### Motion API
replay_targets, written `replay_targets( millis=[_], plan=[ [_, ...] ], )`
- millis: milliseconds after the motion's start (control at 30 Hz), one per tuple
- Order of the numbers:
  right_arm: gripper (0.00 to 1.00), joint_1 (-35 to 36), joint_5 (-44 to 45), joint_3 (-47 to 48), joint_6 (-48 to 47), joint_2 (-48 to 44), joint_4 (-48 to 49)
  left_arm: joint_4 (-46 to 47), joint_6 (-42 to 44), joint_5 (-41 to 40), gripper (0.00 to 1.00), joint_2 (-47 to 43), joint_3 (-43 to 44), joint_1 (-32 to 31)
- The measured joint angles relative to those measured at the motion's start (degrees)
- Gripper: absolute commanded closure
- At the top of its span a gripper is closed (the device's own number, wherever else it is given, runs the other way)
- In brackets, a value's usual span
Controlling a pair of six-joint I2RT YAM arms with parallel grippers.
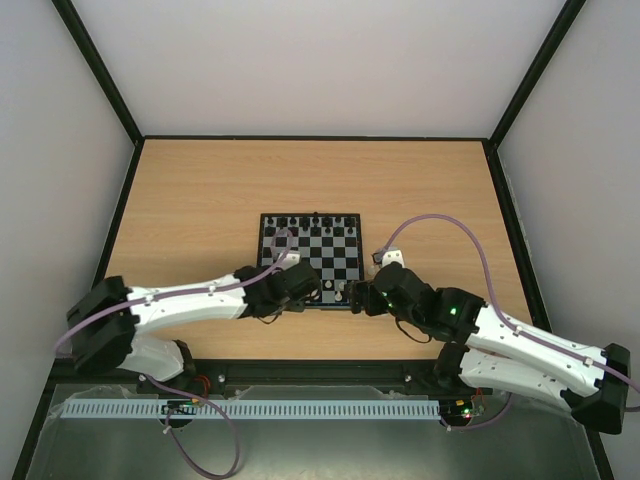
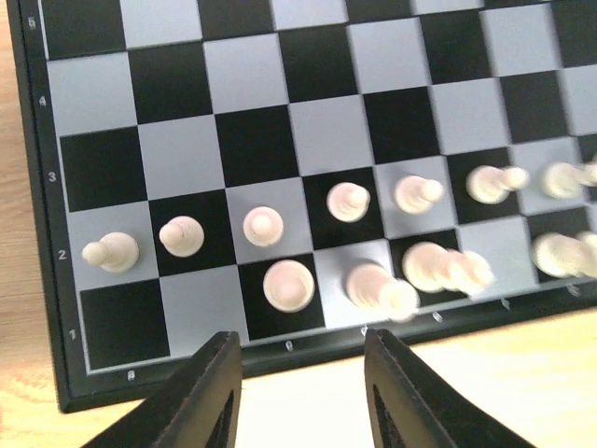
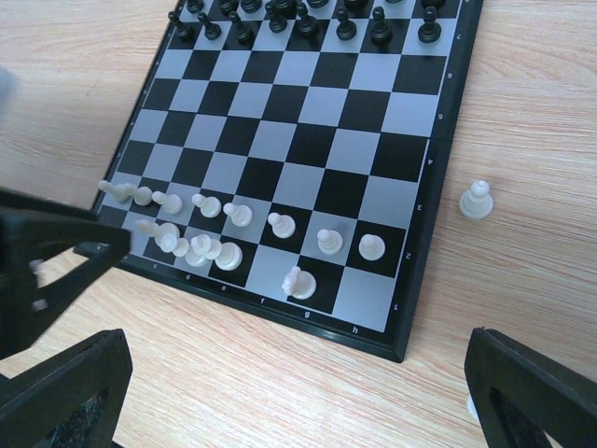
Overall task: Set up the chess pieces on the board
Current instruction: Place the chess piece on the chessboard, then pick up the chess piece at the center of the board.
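The board lies mid-table. Black chess pieces fill its far rows. White pawns line the second near row, and several white pieces stand on the nearest row, with its corner squares bare. One white piece stands off the board on the table to the right. My left gripper is open and empty, just off the board's near edge, also in the top view. My right gripper is wide open and empty above the table near the board's near right corner, also in the top view.
The wooden table is enclosed by black-framed pale walls. The left arm shows at the left of the right wrist view, close to the board's near left edge. A sliver of something white peeks out beside the right finger.
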Motion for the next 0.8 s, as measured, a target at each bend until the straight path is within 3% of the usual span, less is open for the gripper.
replay_targets(
  millis=[267,400,467,800],
  plan=[
    [0.02,0.0,1.3,0.0,0.0,0.7,0.0,-5.5,-0.7,-2.7,0.33,-10.6,1.4,-3.1],
    [0.01,0.0,1.9,0.0,0.0,0.7,0.0,-7.9,-0.5,-4.4,0.17,-13.2,4.0,-3.3],
    [0.01,0.0,2.3,0.0,0.0,0.7,0.1,-8.3,-0.8,-5.4,0.03,-14.9,4.7,-3.3],
    [0.01,0.0,2.7,0.0,-1.6,0.7,2.3,-11.5,-5.6,-8.7,0.01,-19.1,5.8,-3.8]
  ],
)
